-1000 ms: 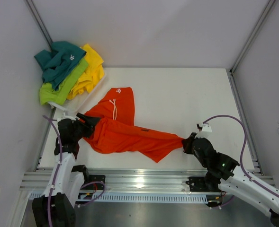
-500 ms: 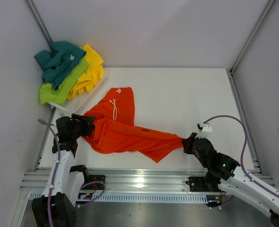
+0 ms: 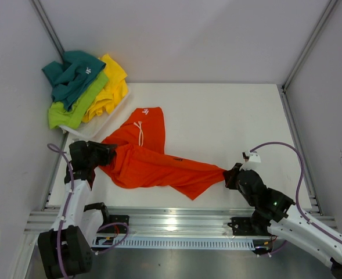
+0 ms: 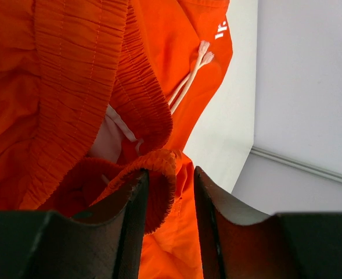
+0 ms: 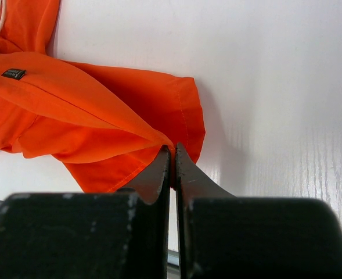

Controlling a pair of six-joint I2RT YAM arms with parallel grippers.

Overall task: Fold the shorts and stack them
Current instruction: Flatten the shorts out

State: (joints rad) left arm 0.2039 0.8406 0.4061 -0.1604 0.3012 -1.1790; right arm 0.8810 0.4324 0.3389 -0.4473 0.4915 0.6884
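The orange shorts lie twisted on the tabletop, strung out between the two sets of jaws. The waistband is at the left gripper and one leg hem at the right gripper.

The right jaws are pressed together on a thin corner of that hem. The left jaws stand narrow but parted, straddling a rolled lip of waistband, and a sliver of gap shows on one side, so they do not look to be pinching it yet.

To do this step well, I judge the left jaws should take the gathered elastic itself, deep enough to catch both layers. They should keep clear of the drawstring, which trails just beyond the tips. Only then should the two grips draw apart, gently and level, so the twist comes out without the thin hem slipping from the right jaws.

- How many layers sit between the left jaws cannot be told, because that view is too close.
- From above, the left arm covers its own jaws.
- The right jaws hide how much hem they hold.
- The second leg is folded under and hard to trace.
- The other shorts are heaped well beyond the left jaws, and their shapes are not clear.
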